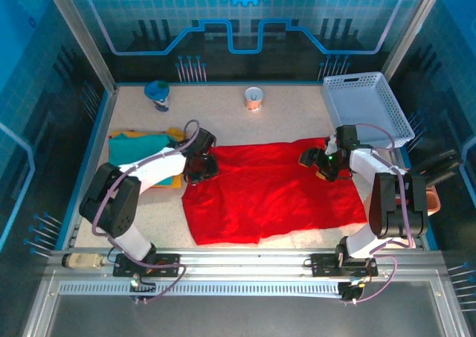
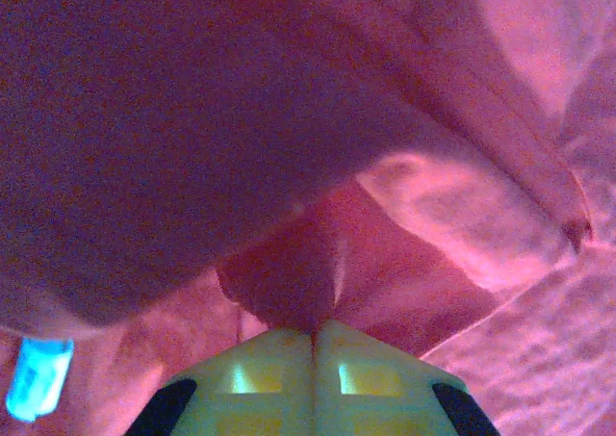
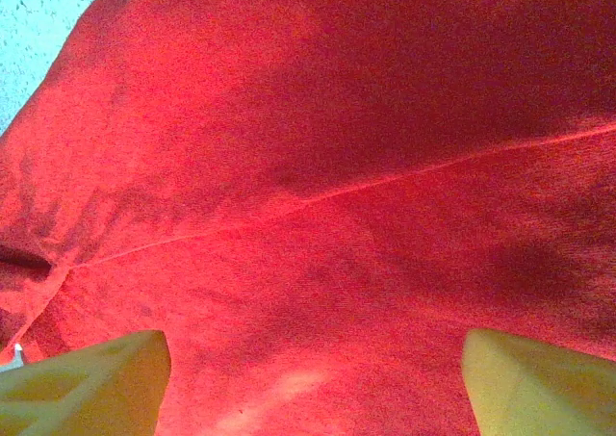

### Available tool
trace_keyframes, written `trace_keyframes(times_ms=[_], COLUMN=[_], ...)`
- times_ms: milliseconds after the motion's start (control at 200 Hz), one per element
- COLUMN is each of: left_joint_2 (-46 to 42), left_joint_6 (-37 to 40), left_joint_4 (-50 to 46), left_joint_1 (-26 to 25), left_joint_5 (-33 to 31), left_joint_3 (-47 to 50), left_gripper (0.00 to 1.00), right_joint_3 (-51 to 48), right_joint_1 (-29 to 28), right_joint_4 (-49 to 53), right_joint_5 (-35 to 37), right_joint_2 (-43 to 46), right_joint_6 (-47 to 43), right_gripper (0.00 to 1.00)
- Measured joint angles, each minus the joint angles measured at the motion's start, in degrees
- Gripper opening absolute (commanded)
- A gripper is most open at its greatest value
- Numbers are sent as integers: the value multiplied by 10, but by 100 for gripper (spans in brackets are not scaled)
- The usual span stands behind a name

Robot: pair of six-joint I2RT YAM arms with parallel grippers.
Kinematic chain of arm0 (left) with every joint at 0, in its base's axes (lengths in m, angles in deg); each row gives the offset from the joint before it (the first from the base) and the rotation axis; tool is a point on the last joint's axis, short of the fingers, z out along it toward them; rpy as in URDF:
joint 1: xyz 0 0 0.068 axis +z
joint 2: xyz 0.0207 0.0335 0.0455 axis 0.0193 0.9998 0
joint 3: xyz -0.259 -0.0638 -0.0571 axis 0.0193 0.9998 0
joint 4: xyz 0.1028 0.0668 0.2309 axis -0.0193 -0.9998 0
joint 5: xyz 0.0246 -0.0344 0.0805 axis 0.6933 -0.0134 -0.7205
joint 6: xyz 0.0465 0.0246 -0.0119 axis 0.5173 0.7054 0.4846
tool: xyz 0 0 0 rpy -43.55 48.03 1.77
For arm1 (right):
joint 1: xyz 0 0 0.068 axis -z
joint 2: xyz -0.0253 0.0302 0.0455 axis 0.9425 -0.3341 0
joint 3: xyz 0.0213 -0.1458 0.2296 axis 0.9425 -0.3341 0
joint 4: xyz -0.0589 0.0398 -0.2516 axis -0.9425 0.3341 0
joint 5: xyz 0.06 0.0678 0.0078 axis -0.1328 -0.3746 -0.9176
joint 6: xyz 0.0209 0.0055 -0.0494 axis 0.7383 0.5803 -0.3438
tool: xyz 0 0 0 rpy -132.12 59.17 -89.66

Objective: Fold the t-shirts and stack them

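At the tip of your left gripper [image 2: 315, 338], its fingers clamped together on a pinched fold, lies the red t-shirt [image 1: 275, 196], and the same shirt spreads beneath your right gripper [image 3: 313, 388], whose fingers stand wide apart.

Basket [image 1: 364, 103], cup [image 1: 253, 99] beyond red t-shirt [image 1: 268, 196]

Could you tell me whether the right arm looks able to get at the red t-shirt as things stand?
Likely yes: the right end effector is open directly over the red t-shirt, with nothing visible between them.
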Motion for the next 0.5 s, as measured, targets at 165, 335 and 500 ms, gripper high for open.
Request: trace_keyframes(times_ms=[165,335,500], left_joint_2=[-40,-72,-68], left_joint_6=[-32,-79,-112], left_joint_4=[-30,-43,-51], left_joint_1=[-41,-86,-125], left_joint_5=[0,-2,-2], left_joint_3=[0,1,1], left_gripper=[0,0,2], right_joint_3=[-9,-9,-12], right_joint_1=[0,0,0], right_joint_4=[-2,-4,-13], right_joint_5=[0,-1,-5], right_joint_2=[0,0,0], right_joint_6=[0,0,0], right_gripper=[80,80,80])
